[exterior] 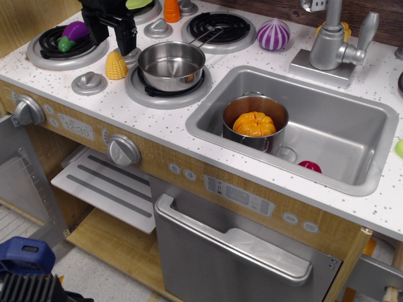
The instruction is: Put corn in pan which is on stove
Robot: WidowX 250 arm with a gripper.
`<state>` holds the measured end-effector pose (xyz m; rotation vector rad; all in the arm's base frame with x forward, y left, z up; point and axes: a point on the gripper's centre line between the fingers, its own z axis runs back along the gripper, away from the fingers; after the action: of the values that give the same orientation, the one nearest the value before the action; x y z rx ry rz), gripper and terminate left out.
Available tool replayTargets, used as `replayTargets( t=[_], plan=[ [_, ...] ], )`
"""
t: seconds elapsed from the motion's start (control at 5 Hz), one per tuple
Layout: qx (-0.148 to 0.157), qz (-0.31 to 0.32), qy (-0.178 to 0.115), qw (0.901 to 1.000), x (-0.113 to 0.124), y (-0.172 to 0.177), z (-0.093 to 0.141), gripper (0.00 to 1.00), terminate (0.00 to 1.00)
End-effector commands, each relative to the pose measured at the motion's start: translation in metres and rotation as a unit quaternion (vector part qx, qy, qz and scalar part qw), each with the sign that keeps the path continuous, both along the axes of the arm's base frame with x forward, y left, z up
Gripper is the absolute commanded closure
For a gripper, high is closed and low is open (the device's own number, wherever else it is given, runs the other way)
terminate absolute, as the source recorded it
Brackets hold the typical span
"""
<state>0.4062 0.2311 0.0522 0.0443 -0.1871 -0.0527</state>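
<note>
The yellow corn (116,65) stands on the white speckled stove (94,107), just left of the front burner. The shiny steel pan (171,65) sits on that front burner, its wire handle pointing to the back right; it is empty. My black gripper (112,38) hangs just above and behind the corn, at the pan's left. Its fingers (128,39) are spread apart and hold nothing.
A purple eggplant (73,34) lies on the left burner. An orange carrot (171,9) and a purple-striped onion (273,34) sit at the back. A steel pot (254,121) with an orange pumpkin stands in the sink (327,135) beside a red item (309,166). The faucet (332,39) rises behind.
</note>
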Motion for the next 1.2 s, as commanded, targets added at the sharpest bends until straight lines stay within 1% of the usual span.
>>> replayTargets(
  t=[0.0, 0.4, 0.8, 1.0],
  plan=[
    [0.000, 0.000, 0.000, 1.0000, 0.000, 0.000, 0.000, 0.00, 0.00],
    [-0.009, -0.006, -0.003, 0.9999, 0.006, 0.003, -0.007, 0.00, 0.00],
    [-0.029, -0.008, -0.007, 0.9995, 0.007, 0.009, -0.019, 0.00, 0.00],
    [-0.027, -0.006, -0.010, 0.9996, 0.007, 0.009, -0.021, 0.00, 0.00]
  ],
)
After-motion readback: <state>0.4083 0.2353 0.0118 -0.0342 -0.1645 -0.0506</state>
